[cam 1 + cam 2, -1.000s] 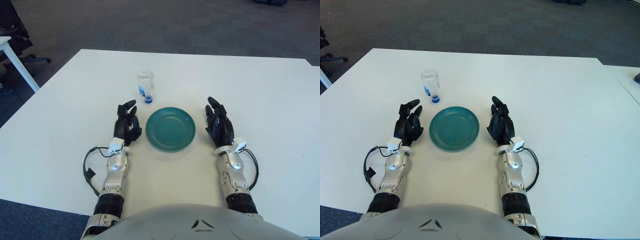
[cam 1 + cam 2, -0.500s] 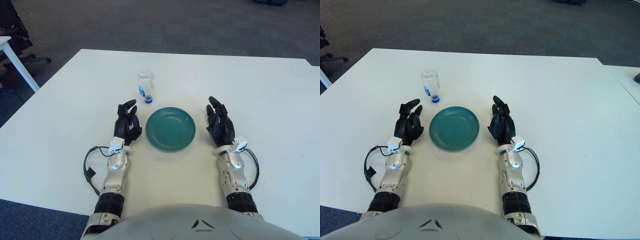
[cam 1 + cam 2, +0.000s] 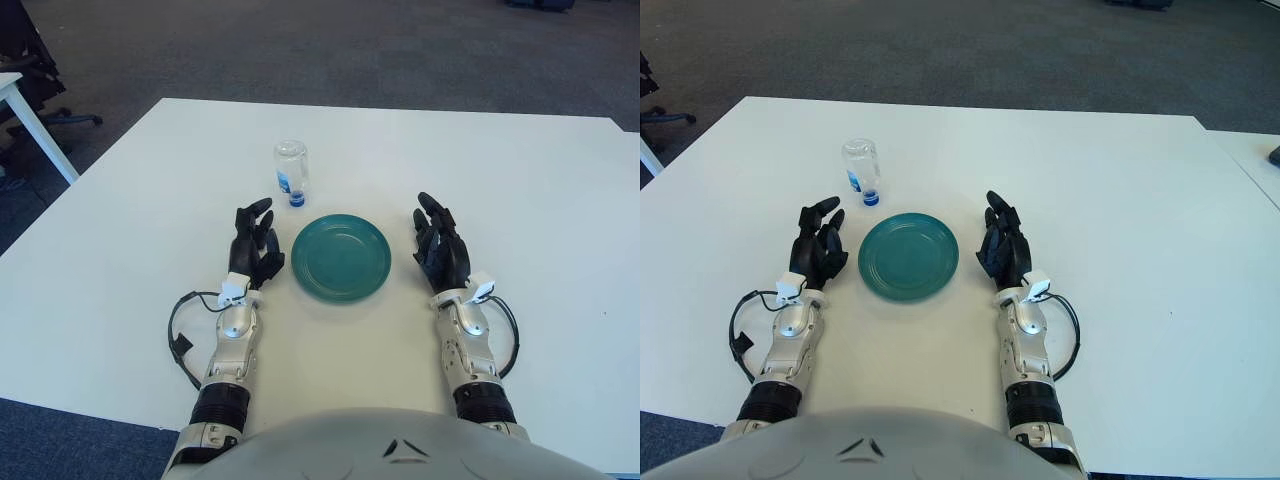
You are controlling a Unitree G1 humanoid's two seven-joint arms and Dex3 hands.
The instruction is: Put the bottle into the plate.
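Clear bottle (image 3: pixel 290 173) with blue cap stands inverted behind teal plate (image 3: pixel 341 260).

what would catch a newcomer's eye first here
Likely the teal plate in the middle of the white table, flanked by the black left hand and right hand, both open and holding nothing. Next, the clear bottle with a blue cap, just beyond the plate's far-left edge.

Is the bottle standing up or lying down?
Standing up. The bottle rests upside down on the table, with its blue cap at the bottom.
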